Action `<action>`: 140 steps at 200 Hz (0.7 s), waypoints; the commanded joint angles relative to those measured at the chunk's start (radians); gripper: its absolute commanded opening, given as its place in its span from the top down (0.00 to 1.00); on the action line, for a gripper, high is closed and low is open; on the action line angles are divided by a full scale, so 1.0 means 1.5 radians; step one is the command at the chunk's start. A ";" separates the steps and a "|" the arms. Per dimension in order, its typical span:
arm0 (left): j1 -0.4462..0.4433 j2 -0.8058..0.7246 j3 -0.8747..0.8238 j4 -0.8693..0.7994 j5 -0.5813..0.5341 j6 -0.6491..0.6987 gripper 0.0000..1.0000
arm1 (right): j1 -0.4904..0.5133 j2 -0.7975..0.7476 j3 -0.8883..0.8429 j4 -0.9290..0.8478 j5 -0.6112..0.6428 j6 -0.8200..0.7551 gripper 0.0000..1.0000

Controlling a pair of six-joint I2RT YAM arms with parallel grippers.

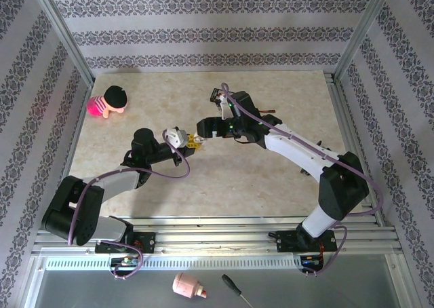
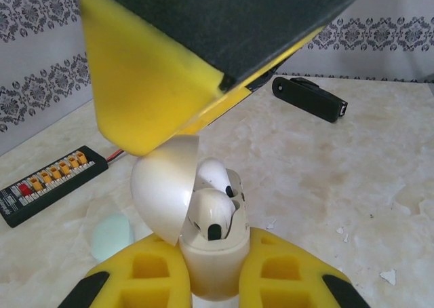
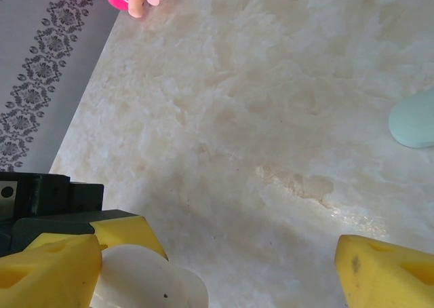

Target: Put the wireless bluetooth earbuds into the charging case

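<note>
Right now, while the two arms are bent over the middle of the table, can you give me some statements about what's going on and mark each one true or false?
1. The left gripper holds a white charging case with its lid swung open. True.
2. The case is empty. False: two white earbuds sit in it.
3. The right gripper is clamped shut on the lid. False: its yellow fingers stand wide apart, one of them right beside the lid.
4. A pink doll with black hair lies near the far left corner of the table. True.
</note>
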 commanded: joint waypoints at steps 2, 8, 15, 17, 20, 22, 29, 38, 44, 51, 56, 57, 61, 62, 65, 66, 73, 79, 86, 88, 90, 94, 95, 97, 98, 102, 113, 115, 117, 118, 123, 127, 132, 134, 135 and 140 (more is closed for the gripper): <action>-0.004 -0.005 0.000 0.075 -0.007 -0.041 1.00 | 0.002 -0.009 0.012 -0.059 -0.012 -0.050 0.11; -0.004 -0.003 0.001 0.074 -0.004 -0.044 1.00 | 0.003 -0.014 0.013 -0.063 -0.009 -0.060 0.11; -0.005 -0.001 0.003 0.073 0.002 -0.049 1.00 | 0.003 -0.021 0.012 -0.062 -0.009 -0.068 0.11; -0.004 -0.002 0.003 0.073 0.003 -0.049 1.00 | 0.003 -0.024 0.012 -0.059 -0.010 -0.070 0.11; -0.005 0.000 0.003 0.073 0.004 -0.051 1.00 | 0.003 -0.027 0.011 -0.056 -0.012 -0.074 0.11; -0.004 0.000 0.004 0.073 0.005 -0.052 1.00 | 0.002 -0.030 0.010 -0.053 -0.014 -0.077 0.11; -0.004 0.002 0.004 0.073 0.010 -0.054 1.00 | 0.003 -0.038 0.008 -0.045 -0.021 -0.085 0.11; -0.004 0.004 0.005 0.073 0.015 -0.059 1.00 | 0.003 -0.050 0.004 -0.035 -0.029 -0.096 0.11; -0.004 0.005 0.006 0.072 0.021 -0.062 1.00 | 0.002 -0.056 0.002 -0.032 -0.035 -0.106 0.11; -0.005 0.006 0.006 0.072 0.033 -0.065 1.00 | 0.002 -0.065 -0.004 -0.022 -0.044 -0.119 0.11; -0.004 0.006 0.005 0.073 0.039 -0.067 1.00 | 0.002 -0.071 -0.009 -0.017 -0.049 -0.128 0.11; -0.004 0.006 0.006 0.073 0.040 -0.068 1.00 | 0.002 -0.073 -0.010 -0.016 -0.050 -0.130 0.11; -0.004 0.006 0.005 0.073 0.045 -0.069 1.00 | 0.002 -0.077 -0.013 -0.015 -0.051 -0.139 0.11; -0.005 0.006 0.004 0.072 0.046 -0.069 1.00 | 0.002 -0.077 -0.013 -0.014 -0.053 -0.142 0.11; -0.005 0.005 0.004 0.071 0.051 -0.068 1.00 | 0.002 -0.081 -0.015 -0.013 -0.057 -0.151 0.11; -0.005 0.005 0.004 0.071 0.051 -0.068 1.00 | 0.002 -0.082 -0.016 -0.014 -0.059 -0.153 0.11; -0.005 0.003 0.002 0.070 0.069 -0.061 1.00 | 0.002 -0.089 -0.021 -0.012 -0.078 -0.185 0.10; -0.004 -0.001 0.000 0.069 0.086 -0.056 1.00 | 0.001 -0.097 -0.028 -0.008 -0.104 -0.227 0.10; -0.004 -0.003 0.001 0.068 0.106 -0.053 1.00 | 0.002 -0.105 -0.038 -0.010 -0.137 -0.279 0.10; -0.004 -0.005 0.000 0.068 0.112 -0.052 1.00 | 0.002 -0.108 -0.040 -0.012 -0.146 -0.301 0.10; -0.004 -0.005 0.000 0.067 0.117 -0.050 1.00 | 0.003 -0.111 -0.043 -0.015 -0.152 -0.323 0.10; -0.004 -0.008 0.000 0.065 0.126 -0.048 1.00 | 0.003 -0.115 -0.048 -0.022 -0.173 -0.365 0.11; -0.005 -0.008 0.000 0.064 0.128 -0.048 1.00 | 0.003 -0.116 -0.049 -0.024 -0.177 -0.374 0.11; -0.004 -0.009 0.000 0.063 0.133 -0.047 1.00 | 0.003 -0.119 -0.051 -0.027 -0.182 -0.393 0.11; -0.005 -0.009 0.000 0.062 0.136 -0.047 1.00 | 0.003 -0.120 -0.052 -0.029 -0.184 -0.402 0.12; -0.005 -0.011 -0.001 0.059 0.145 -0.045 1.00 | 0.003 -0.124 -0.056 -0.039 -0.192 -0.438 0.12; -0.004 -0.019 0.001 0.051 0.163 -0.043 1.00 | 0.003 -0.133 -0.061 -0.077 -0.215 -0.531 0.13; -0.005 -0.020 0.000 0.049 0.167 -0.043 1.00 | 0.004 -0.136 -0.061 -0.090 -0.218 -0.555 0.14; -0.004 -0.021 0.000 0.049 0.169 -0.043 1.00 | 0.004 -0.136 -0.061 -0.094 -0.219 -0.563 0.14; -0.004 -0.022 0.000 0.048 0.170 -0.043 1.00 | 0.004 -0.137 -0.061 -0.102 -0.219 -0.578 0.14; -0.004 -0.025 -0.001 0.047 0.176 -0.043 1.00 | 0.004 -0.138 -0.058 -0.118 -0.217 -0.606 0.14; -0.004 -0.028 -0.002 0.048 0.179 -0.043 1.00 | 0.005 -0.138 -0.056 -0.132 -0.212 -0.630 0.16; -0.005 -0.031 -0.004 0.049 0.184 -0.045 1.00 | 0.005 -0.137 -0.052 -0.145 -0.208 -0.653 0.19; -0.004 -0.033 -0.005 0.049 0.186 -0.045 1.00 | 0.005 -0.136 -0.051 -0.149 -0.205 -0.660 0.20; -0.005 -0.034 -0.006 0.049 0.186 -0.046 1.00 | 0.005 -0.136 -0.049 -0.151 -0.204 -0.664 0.21; -0.004 -0.037 -0.006 0.048 0.193 -0.048 1.00 | 0.005 -0.133 -0.044 -0.160 -0.199 -0.680 0.23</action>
